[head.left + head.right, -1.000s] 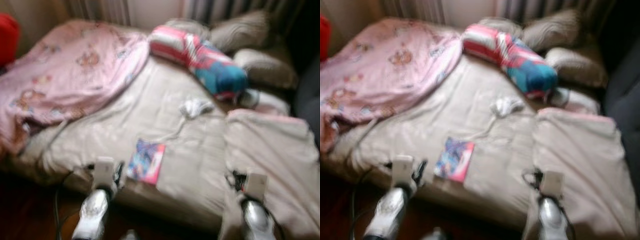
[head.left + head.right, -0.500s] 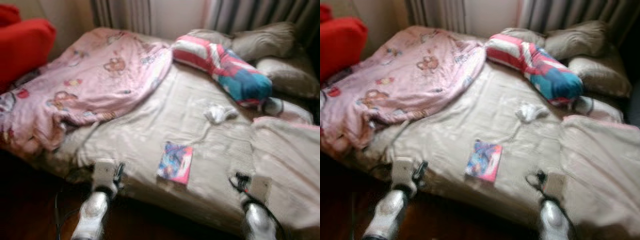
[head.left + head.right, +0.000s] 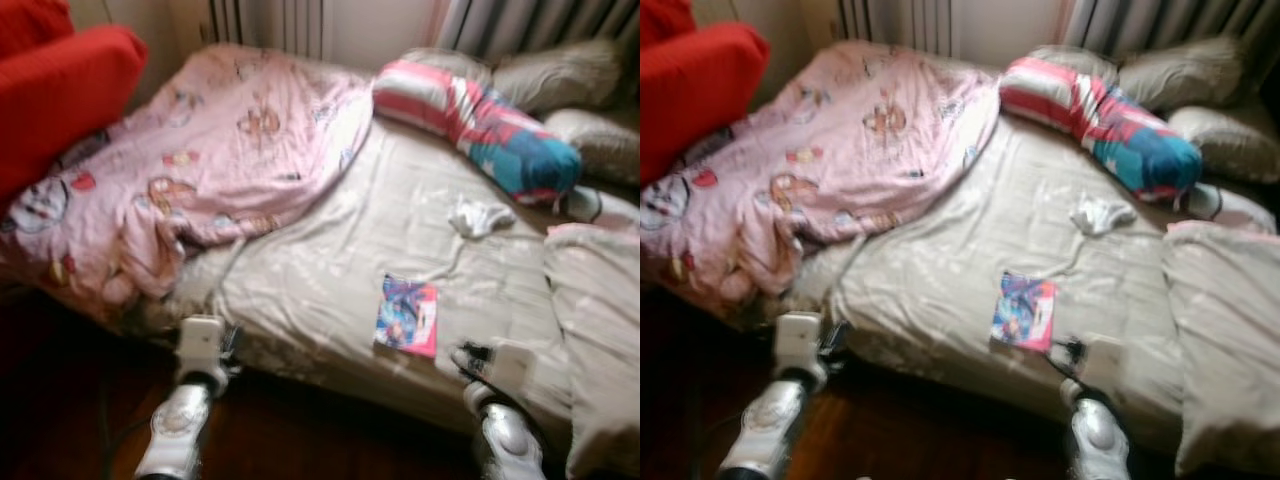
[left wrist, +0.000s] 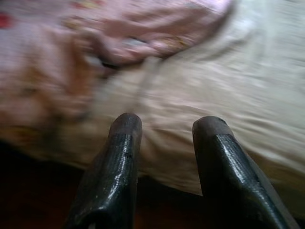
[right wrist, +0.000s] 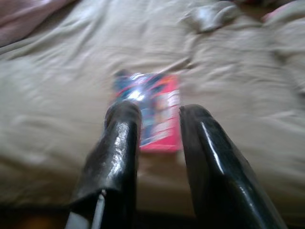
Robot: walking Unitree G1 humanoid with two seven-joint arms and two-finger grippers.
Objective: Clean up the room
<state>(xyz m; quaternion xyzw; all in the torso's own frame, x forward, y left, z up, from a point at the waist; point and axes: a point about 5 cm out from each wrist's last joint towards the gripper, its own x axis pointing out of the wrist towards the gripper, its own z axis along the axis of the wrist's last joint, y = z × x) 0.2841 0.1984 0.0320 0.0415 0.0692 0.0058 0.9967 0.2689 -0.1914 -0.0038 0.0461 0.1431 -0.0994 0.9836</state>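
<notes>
A colourful book [image 3: 406, 315] lies flat on the beige bed sheet [image 3: 330, 270] near the bed's front edge. A small white cloth [image 3: 478, 216] lies further back on the sheet. A rumpled pink cartoon blanket [image 3: 200, 160] covers the bed's left half. My left gripper [image 4: 167, 126] is open and holds nothing, hovering at the bed edge below the blanket's hem. My right gripper [image 5: 159, 112] is open with nothing in it, just short of the book [image 5: 155, 112]. Both silver arms [image 3: 185, 420] reach up from the bottom of the eye views.
A pink, white and blue striped bolster [image 3: 480, 120] and beige pillows [image 3: 560, 75] lie at the head of the bed. A folded beige duvet [image 3: 600, 320] covers the right side. A red seat [image 3: 60, 90] stands at the left. Dark wooden floor [image 3: 60, 400] runs along the bed's front.
The whole picture has shifted right, so the camera has turned left; the red seat shows more. Both arms keep the same pose. Nothing on the bed has moved.
</notes>
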